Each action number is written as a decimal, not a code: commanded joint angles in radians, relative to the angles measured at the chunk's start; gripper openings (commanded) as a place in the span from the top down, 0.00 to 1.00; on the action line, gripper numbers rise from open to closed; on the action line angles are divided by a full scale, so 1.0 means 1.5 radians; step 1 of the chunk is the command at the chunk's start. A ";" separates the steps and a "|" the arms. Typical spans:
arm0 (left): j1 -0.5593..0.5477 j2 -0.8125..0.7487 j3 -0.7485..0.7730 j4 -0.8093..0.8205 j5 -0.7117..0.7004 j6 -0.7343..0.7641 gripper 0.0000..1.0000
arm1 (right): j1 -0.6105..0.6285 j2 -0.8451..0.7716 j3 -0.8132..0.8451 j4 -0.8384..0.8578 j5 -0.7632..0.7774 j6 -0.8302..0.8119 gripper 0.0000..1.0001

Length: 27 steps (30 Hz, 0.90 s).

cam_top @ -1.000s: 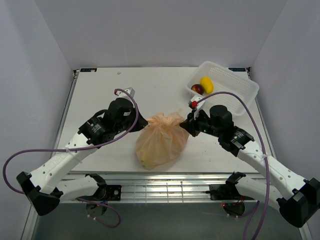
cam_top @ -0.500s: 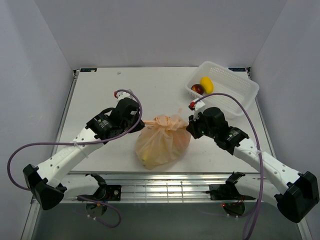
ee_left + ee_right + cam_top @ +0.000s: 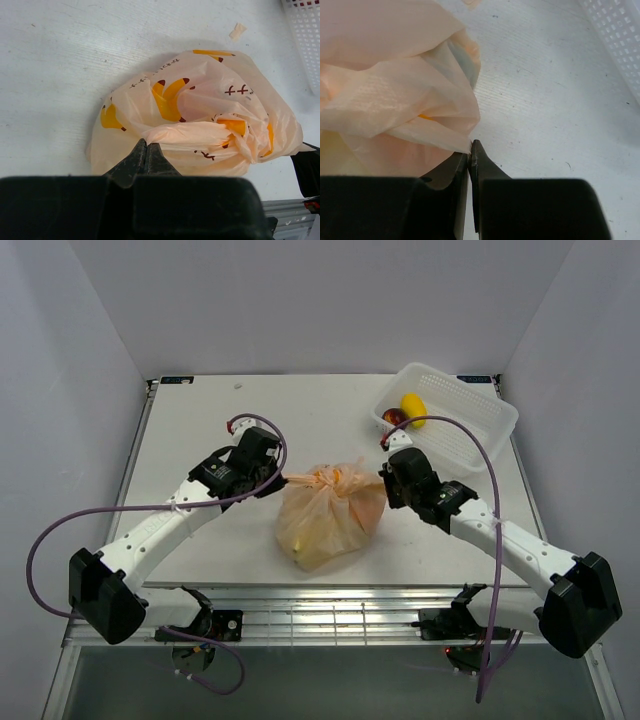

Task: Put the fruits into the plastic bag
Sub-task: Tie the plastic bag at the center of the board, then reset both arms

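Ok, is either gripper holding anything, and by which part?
Both hold the plastic bag: left gripper shut on a twisted strip of film near its top, right gripper pinching a fold at the opposite side.

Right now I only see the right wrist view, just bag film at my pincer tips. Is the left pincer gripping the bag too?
Observer: Yes. The left wrist view shows the left pincer shut on a twisted strip of the plastic bag.
Operator: Any fruit outside the bag?
Observer: Two pieces, both in the white basket at the far right: a yellow fruit and a dark-red fruit.
Operator: Is the bag off the table?
Observer: It seems not. From above, its body appears to rest on the table, its gathered top held between the left pincer and the right pincer.
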 commanded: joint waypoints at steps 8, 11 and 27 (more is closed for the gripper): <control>0.121 -0.051 -0.042 -0.057 -0.099 0.056 1.00 | -0.080 0.062 0.003 -0.123 0.199 -0.001 0.92; 0.126 -0.043 -0.043 -0.043 -0.061 0.079 1.00 | -0.092 0.053 0.006 -0.113 0.138 -0.011 0.92; 0.126 -0.151 0.028 -0.042 -0.001 0.131 0.02 | -0.097 -0.154 0.049 0.042 -0.044 -0.011 0.10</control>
